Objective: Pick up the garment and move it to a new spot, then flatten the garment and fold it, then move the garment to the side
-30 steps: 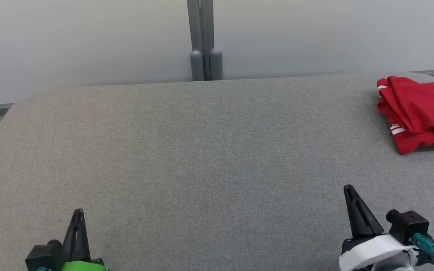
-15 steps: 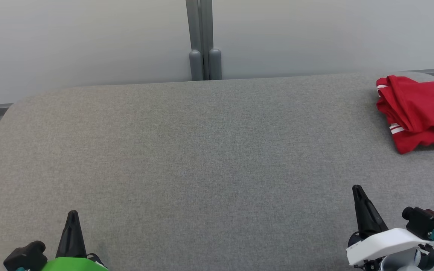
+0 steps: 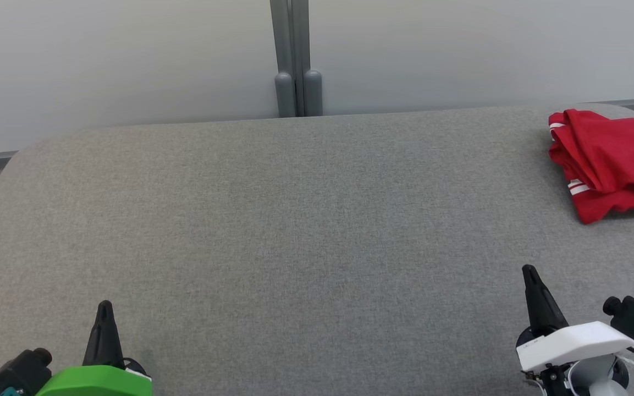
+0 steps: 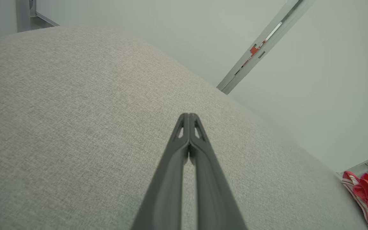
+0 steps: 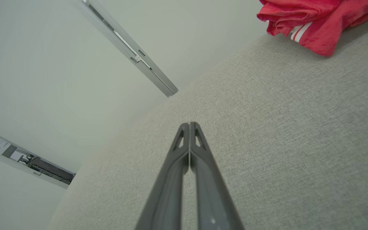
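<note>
Left arm: your left gripper (image 3: 104, 311) sits low over the near side of the tabletop (image 3: 295, 220), well left of the grey post (image 3: 297, 82). It rises from a green cover (image 3: 97, 382) and points toward the wall (image 3: 130, 55).
Left fingers (image 4: 171, 179): pressed together, holding nothing.
Right arm: your right gripper (image 3: 530, 275) sits on the near side, well right of the post. It rises from a white cover (image 3: 575, 341) and its tip leans slightly left.
Right fingers: together and empty.
Garment (image 3: 608, 159): red with white stripes, bunched on the tabletop's far side, well right of the post and apart from both grippers.
Head view: gives you both wrist covers and the post standing upright behind the far edge.
Left wrist view: shows you a red mark on the post, with the garment small in the lower right corner.
Right wrist view: shows you the garment's striped fold up close at top right.
</note>
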Available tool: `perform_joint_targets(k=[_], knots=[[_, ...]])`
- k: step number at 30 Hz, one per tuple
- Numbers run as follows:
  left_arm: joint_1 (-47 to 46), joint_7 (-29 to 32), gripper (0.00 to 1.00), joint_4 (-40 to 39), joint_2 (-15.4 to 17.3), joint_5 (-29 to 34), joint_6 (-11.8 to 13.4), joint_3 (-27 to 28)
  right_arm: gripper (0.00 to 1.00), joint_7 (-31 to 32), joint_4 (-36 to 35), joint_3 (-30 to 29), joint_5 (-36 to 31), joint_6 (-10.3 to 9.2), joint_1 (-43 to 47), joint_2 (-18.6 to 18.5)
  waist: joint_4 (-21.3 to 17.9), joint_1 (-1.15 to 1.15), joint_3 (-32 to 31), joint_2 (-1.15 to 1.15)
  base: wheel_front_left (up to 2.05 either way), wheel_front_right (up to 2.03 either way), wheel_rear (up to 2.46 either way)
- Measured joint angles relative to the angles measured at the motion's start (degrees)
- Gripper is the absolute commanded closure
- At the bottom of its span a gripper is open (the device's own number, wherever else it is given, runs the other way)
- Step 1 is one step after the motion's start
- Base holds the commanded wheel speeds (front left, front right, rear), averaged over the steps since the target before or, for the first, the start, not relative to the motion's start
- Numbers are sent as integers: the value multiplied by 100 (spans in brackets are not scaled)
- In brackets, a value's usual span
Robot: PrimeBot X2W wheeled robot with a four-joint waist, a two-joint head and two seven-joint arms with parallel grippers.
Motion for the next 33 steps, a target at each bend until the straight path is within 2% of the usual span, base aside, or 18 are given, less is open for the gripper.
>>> perform_joint_targets(k=[15,33], knots=[[-177,305,100,-13,4,-1244,-22,5,100,292,52,-146,1109,-1,-140,38,-18,0,10,0,0,0,0],[-322,606,100,-25,15,-2436,-66,11,100,594,92,-305,2207,-2,-293,90,-39,0,21,0,0,0,0]])
